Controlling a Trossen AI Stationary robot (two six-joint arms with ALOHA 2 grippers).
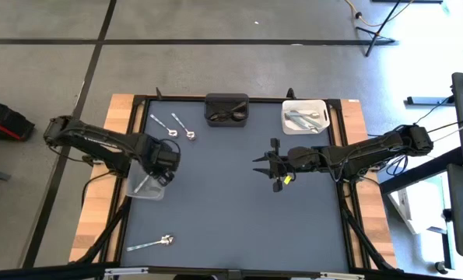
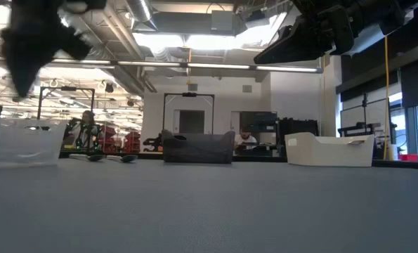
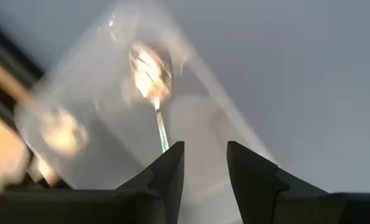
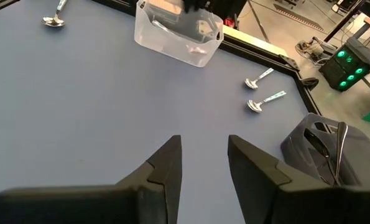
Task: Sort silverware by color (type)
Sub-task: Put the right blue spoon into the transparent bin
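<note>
Across the grey table, the left arm covers much of the clear bin at the 9 o'clock edge, so only part of its contents can be made out from above. At 12 o'clock the black bin holds dark utensils, their number hard to tell, and at 1 o'clock the white bin holds a few silver pieces. Hanging over the clear bin, the left gripper has its fingers slightly parted with nothing between them, while one silver spoon lies in the bin below, blurred. Near the table's middle the right gripper hovers, fingers apart and empty. Two loose spoons lie at 11 o'clock between the clear and black bins, and another loose spoon lies at 7 o'clock.
</note>
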